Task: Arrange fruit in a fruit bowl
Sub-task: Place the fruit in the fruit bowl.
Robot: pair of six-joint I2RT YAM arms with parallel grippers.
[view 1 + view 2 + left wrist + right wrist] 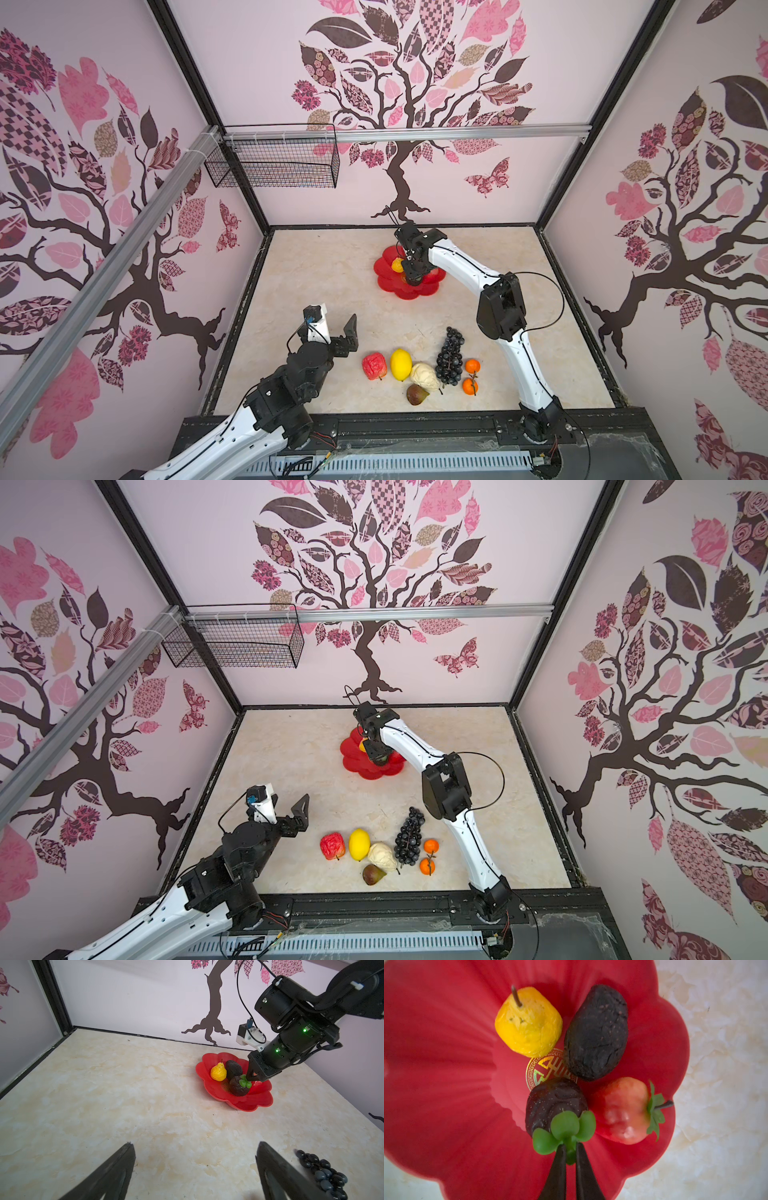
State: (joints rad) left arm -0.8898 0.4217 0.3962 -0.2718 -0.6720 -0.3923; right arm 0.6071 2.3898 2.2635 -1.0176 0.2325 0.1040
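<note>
Right fingers [559, 1167] pinch the mangosteen [554, 1101] by its green leaves [564, 1124] in the fruit bowl [446, 1064] — at 12 o'clock on the tabletop [332, 270]. Left fingers [276, 1174], at 9 o'clock, gape wide — holding nothing.

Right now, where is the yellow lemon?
In both top views the lemon lies on the table near the front, outside the red bowl, between the red apple on the robot's left and the cream knobbly fruit on its right.
</note>
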